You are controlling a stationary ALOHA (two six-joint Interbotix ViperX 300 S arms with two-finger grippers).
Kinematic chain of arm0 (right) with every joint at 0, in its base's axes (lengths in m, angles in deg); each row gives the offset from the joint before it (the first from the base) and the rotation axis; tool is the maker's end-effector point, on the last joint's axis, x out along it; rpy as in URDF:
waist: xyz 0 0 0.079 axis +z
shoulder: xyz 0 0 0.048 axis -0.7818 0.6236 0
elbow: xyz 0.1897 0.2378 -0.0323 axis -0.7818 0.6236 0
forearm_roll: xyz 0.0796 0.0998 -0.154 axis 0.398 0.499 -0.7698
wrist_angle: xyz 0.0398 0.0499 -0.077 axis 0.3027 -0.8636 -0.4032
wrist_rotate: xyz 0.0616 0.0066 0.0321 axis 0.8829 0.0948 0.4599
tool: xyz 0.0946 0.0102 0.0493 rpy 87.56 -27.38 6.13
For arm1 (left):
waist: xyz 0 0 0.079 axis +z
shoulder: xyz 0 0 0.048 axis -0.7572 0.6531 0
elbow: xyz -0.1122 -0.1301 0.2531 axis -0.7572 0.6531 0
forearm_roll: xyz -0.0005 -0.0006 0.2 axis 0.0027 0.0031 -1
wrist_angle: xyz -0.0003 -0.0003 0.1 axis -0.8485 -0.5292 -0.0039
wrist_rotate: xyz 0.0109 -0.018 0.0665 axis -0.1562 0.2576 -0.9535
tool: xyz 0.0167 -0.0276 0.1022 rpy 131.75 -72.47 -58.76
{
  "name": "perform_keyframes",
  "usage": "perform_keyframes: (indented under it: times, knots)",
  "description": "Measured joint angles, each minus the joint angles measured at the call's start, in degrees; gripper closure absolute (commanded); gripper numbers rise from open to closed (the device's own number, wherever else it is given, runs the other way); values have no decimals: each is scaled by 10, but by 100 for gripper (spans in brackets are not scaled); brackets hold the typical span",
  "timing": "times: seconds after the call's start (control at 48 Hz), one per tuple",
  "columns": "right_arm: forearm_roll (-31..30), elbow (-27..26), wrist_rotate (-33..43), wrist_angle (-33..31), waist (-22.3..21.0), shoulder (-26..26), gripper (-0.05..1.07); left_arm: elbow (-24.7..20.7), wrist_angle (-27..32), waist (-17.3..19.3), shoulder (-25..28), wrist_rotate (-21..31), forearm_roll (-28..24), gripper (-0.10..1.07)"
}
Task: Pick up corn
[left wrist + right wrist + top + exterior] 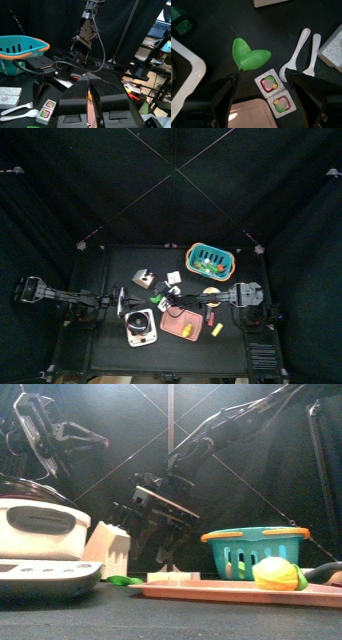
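The corn [274,572] is a yellow-green piece lying on the pink board [201,591] at the front right; from above the corn [189,331] is a small yellow spot. My right gripper [261,75] hangs open left of the board. Below it lie a green leaf [250,55] and two small coloured tiles [268,83], with nothing between its fingers [171,549]. In the top view the right gripper [168,296] is at the table's middle. My left gripper [89,82] hovers at the left side, its jaws close together with only a thin gap and nothing in it.
A teal basket [210,257] stands at the back right. A white appliance [142,329] sits at the front left, with a small white box [143,278] behind it. A white spoon and fork [301,50] lie beside the tiles.
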Motion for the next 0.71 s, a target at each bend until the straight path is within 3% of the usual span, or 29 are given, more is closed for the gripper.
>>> perform_keyframes:
  times: [0.208,0.375,0.542,0.708]
  knots:
    - [14,80,1,0,43,-79,1,-2,1,3,12,-2,-1,57]
    - [22,149,0,1,95,-134,1,-24,28,2,49,-2,-38,57]
    - [46,194,0,1,127,-155,1,-74,85,0,108,-1,-96,56]
    - [58,228,12,2,131,-178,1,-142,153,-3,183,-1,-141,54]
